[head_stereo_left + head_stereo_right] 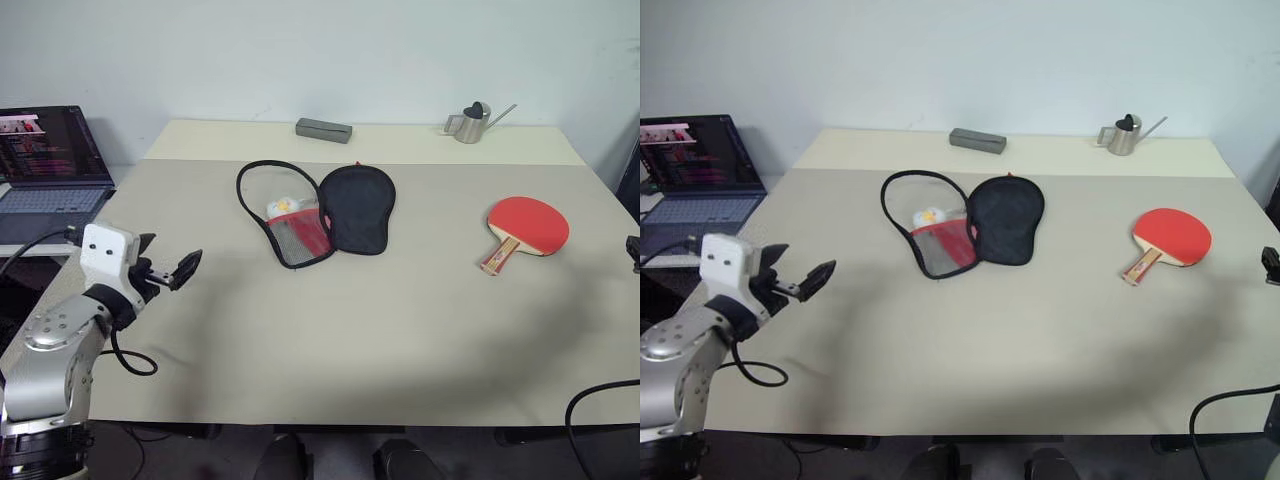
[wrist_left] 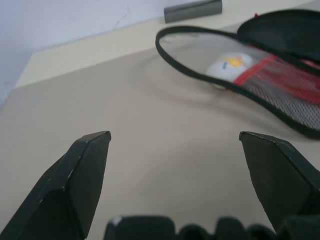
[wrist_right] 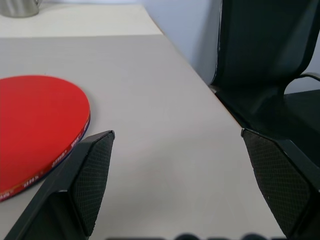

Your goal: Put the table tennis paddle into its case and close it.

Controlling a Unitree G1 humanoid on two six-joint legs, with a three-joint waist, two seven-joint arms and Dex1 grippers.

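The case (image 1: 318, 214) lies unzipped and spread flat near the middle of the worktop (image 1: 350, 340). Its black half sits on the side toward the paddle, and the mesh-lined half with red trim lies on the side toward the laptop. A small white ball (image 2: 229, 67) with a yellow mark rests inside the mesh pocket.

The paddle (image 1: 524, 230) lies flat, red face up, well apart from the case on its right. Its striped wooden handle points toward the near edge of the worktop. Nothing touches it.

The left hand (image 1: 168, 268) hovers over the near left part of the worktop, well short of the case. Its two black fingers (image 2: 80, 175) are spread wide and empty.

The right hand (image 3: 180, 185) is just beside the paddle on the side away from the case, fingers spread wide, grasping nothing.

Behind the case, along the far edge, lie a grey box (image 1: 323, 129) and a small metal watering can (image 1: 470, 123). A laptop (image 1: 45, 165) stands open left of the case, off the worktop. A black chair (image 3: 270, 65) stands beyond the worktop edge past the paddle.
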